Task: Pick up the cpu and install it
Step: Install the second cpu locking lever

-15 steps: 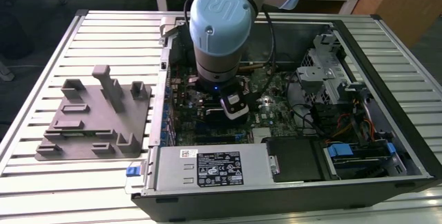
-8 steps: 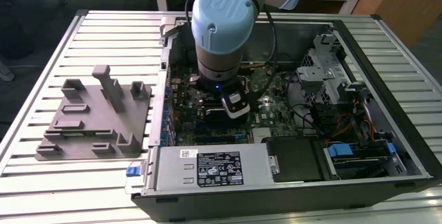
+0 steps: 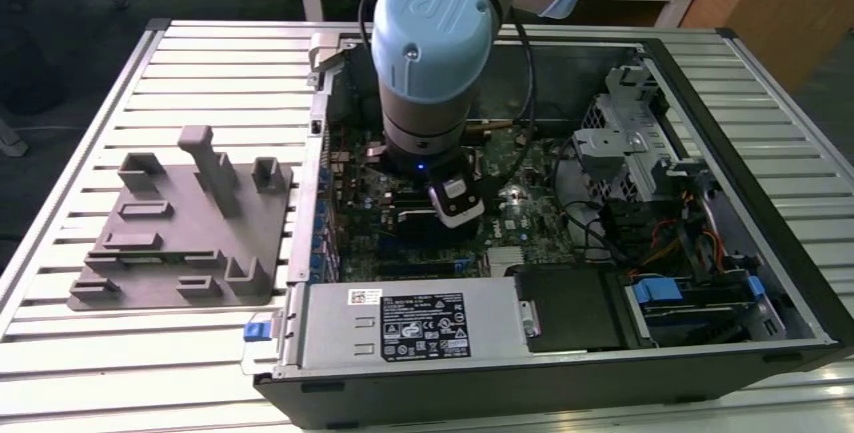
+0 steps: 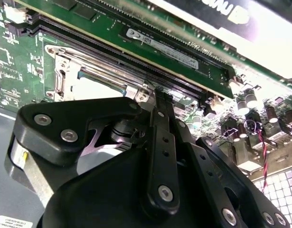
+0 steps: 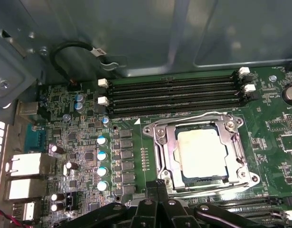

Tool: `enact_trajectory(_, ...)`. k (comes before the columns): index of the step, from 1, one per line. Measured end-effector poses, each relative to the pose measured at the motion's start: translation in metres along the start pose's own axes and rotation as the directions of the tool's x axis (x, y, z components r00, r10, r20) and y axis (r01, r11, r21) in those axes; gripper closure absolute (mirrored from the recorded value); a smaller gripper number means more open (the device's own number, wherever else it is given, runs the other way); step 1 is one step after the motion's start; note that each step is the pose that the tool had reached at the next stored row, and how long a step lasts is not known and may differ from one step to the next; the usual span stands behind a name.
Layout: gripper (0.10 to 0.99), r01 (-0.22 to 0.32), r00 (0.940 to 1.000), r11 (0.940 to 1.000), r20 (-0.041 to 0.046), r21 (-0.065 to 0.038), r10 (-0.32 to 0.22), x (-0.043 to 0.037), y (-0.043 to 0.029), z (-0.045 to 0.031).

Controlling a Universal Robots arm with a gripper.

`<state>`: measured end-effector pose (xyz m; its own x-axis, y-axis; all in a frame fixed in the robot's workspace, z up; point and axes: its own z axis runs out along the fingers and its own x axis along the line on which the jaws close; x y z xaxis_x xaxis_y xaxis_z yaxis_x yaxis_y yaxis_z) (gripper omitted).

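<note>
The cpu [image 5: 202,152], a flat square chip with a pale metal top, lies inside the silver socket frame [image 5: 160,147] on the green motherboard [image 5: 70,109]. In the first wrist view my gripper [image 5: 157,186] stands just beside the socket's edge. Its black fingers are pressed together and hold nothing. In the second wrist view the gripper [image 4: 157,97] and its linkage cover most of the socket frame [image 4: 65,76]. The exterior view has the arm [image 3: 434,63] reaching straight down into the open computer case [image 3: 747,203].
A grey plastic tray [image 3: 180,233] with upright blocks sits on the slatted table at the exterior view's left. Memory slots [image 5: 174,95] run beside the socket. A power supply [image 3: 407,323], drive cage [image 3: 627,133] and cables [image 3: 667,243] crowd the case.
</note>
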<state>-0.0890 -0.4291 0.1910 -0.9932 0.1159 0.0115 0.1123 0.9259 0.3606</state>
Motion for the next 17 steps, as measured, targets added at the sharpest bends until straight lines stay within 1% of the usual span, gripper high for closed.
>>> enact_trajectory(3, 0.98, 0.0, 1.0, 1.0, 0.0001, 0.0, 0.0, 0.0003, 0.002, 0.001)
enact_trajectory(9, 0.98, 0.0, 1.0, 1.0, 0.0002, 0.001, 0.0, 0.0003, 0.0017, 0.0021)
enact_trajectory(17, 0.98, 0.0, 1.0, 1.0, 0.0007, 0.006, 0.0, 0.0003, 0.0011, 0.0034)
